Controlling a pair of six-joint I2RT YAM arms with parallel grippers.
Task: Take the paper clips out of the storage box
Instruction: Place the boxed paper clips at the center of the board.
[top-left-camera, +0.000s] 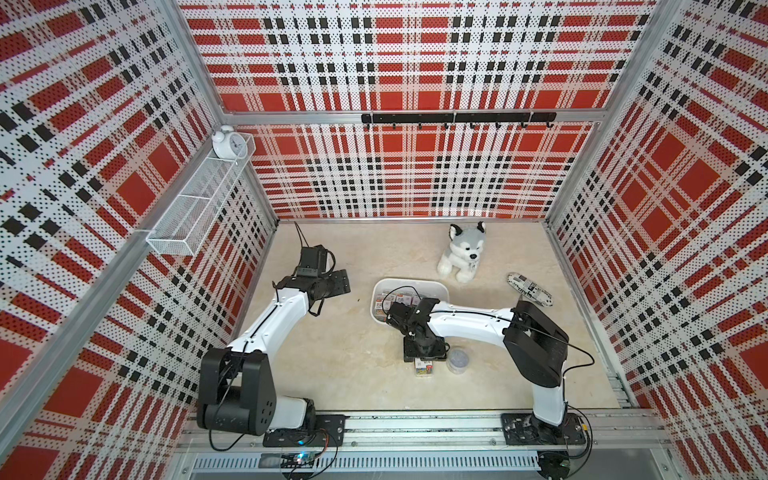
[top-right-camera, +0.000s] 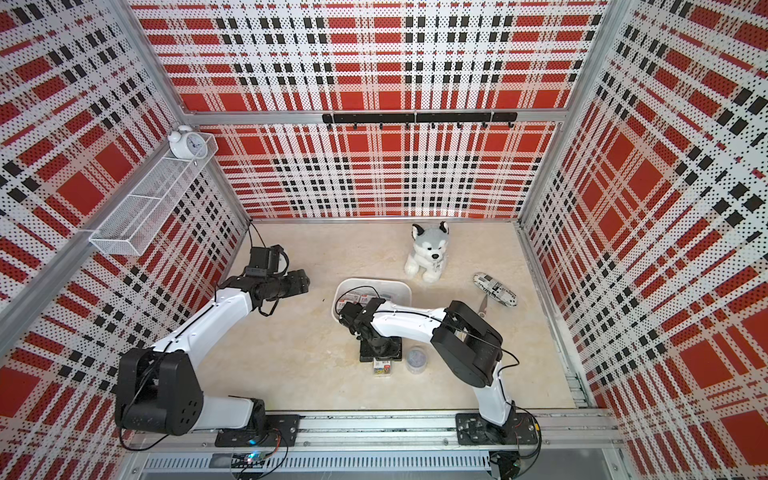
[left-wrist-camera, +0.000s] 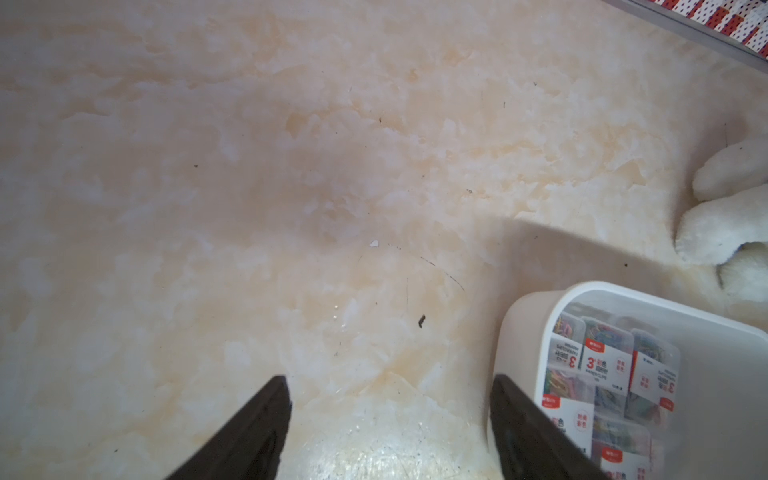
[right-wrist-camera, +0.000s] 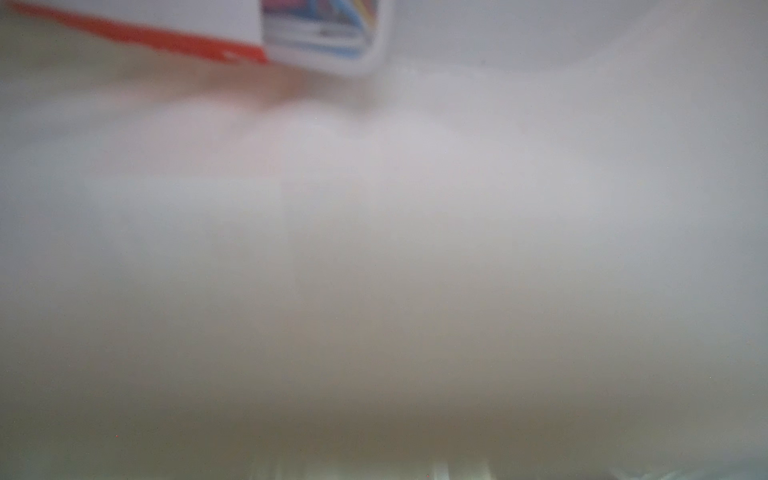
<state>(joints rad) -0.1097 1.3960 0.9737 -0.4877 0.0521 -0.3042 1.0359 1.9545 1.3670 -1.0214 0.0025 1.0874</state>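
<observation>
**Right gripper over a clip case on the counter; storage box lying at its 12 o'clock.**

In both top views the right gripper (top-left-camera: 424, 357) is pointing straight down at the counter (top-left-camera: 332, 365). Its own body is hiding its tips, so I cannot tell whether it is pinching or freeing the clip case (top-left-camera: 424, 369) showing at its 6 o'clock edge. The round tub (top-left-camera: 457, 360) is sitting just beside, at the case's 3 o'clock. The storage box (top-left-camera: 415, 282) is lying near, its long axis running 9 to 3. The other cases (top-left-camera: 392, 301) are filling its 9 o'clock half, partly under the right wrist. The left gripper (left-wrist-camera: 390, 378) is hovering spread and empty just beside the box's 9 o'clock wall. Judgement: either arm is reaching the cases easily, and the near rim needs clearing. Bare counter is lying open from 6 to 9 o'clock. The plush dog (top-left-camera: 461, 253) is sitting at the box's 1 o'clock.
</observation>
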